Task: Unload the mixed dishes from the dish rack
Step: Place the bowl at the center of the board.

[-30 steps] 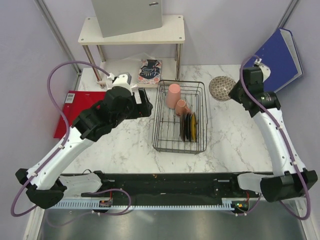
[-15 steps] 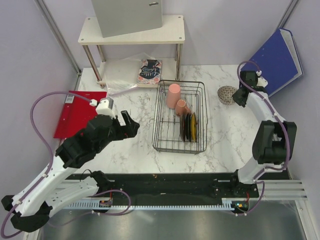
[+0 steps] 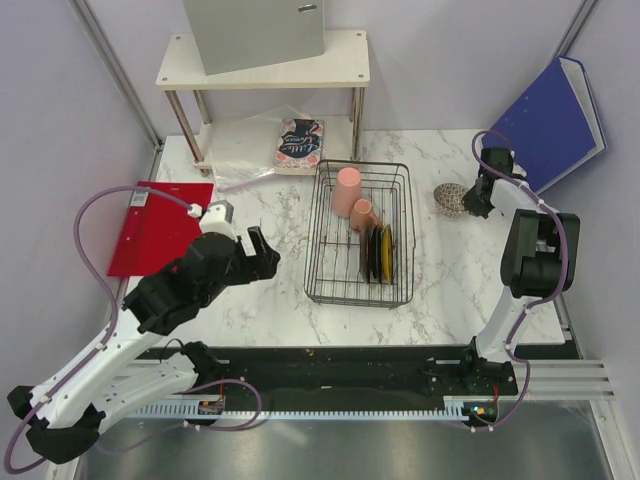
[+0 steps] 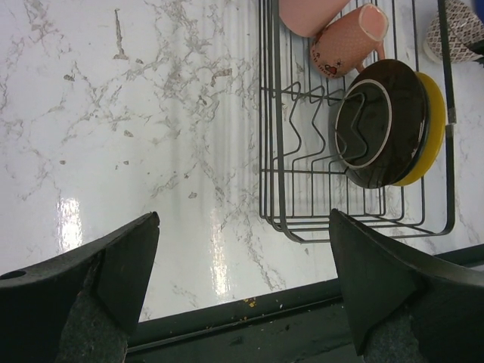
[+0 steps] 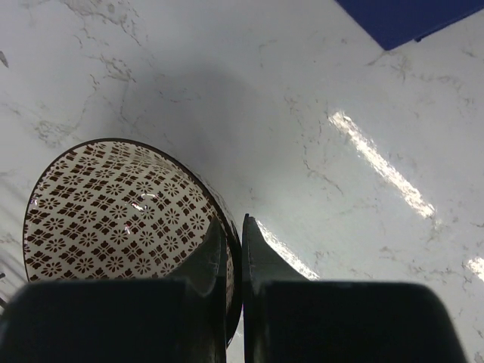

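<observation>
The dish rack (image 3: 312, 240) stands mid-table, also visible in the left wrist view (image 4: 276, 151). Inside it lie a tall pink cup (image 3: 347, 190), a small pink mug (image 3: 364, 214) (image 4: 349, 41) and upright dark plates (image 3: 378, 254), one black (image 4: 378, 125) and one yellow-edged (image 4: 432, 113). The patterned bowl (image 3: 450, 198) (image 5: 113, 219) is tilted low over the marble, right of the rack. My right gripper (image 3: 472, 200) (image 5: 233, 227) is shut on its rim, one finger inside and one outside. My left gripper (image 3: 262, 250) (image 4: 246, 249) hangs open and empty, left of the rack.
A white two-tier shelf (image 3: 265, 60) with a grey box (image 3: 255, 30) stands at the back. A patterned book (image 3: 300, 140) lies under it. A red folder (image 3: 150, 225) lies at the left and a blue binder (image 3: 555, 120) leans at the back right.
My right arm has folded down and lowered the bowl toward the table right of the rack. My left arm has drawn back from the rack toward the near left, still open.
</observation>
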Robot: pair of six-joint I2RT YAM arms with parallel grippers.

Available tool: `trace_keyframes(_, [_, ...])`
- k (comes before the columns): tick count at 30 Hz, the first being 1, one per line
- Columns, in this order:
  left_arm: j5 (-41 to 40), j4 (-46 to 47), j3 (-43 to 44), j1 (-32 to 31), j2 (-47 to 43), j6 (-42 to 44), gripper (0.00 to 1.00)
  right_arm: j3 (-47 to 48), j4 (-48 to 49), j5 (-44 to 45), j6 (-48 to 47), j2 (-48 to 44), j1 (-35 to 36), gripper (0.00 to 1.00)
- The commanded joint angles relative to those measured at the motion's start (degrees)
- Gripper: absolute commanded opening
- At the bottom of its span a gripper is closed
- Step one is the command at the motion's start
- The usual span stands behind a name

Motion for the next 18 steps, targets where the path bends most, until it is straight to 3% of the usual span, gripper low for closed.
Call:
trace_keyframes(1, [-1.36,2.23,0.02,0.08,2.08,-2.58,0.99,0.97,7.84,0.27,-2.81,-0.01,-0.47,0.00])
trace_keyframes(10, [-1.97,2.58,-0.16,0.08,4.98,-3.11,0.99,1.14,8.81,1.16,-4.48,3.33,-0.56,0.00])
trace_keyframes(13, [-2.15,2.67,-0.42,0.17,4.98,-3.02,0.99,1.23,8.81,-0.08,-5.01,4.30,-0.65,0.13])
trace_keyframes(15, [-2.33,2.67,-0.42,0.17,4.72,-2.93,0.99,0.45,8.81,-0.17,-4.84,4.04,-0.56,0.26])
trace_keyframes(16, [-2.33,2.67,-0.42,0.08,4.72,-2.84,0.99,0.27,8.81,-0.43,-4.66,3.86,-0.65,0.37])
trace_keyframes(18, [-2.50,2.67,-0.60,0.08,4.55,-2.67,0.99,-0.52,8.81,-1.05,-3.96,2.73,-0.56,0.46])
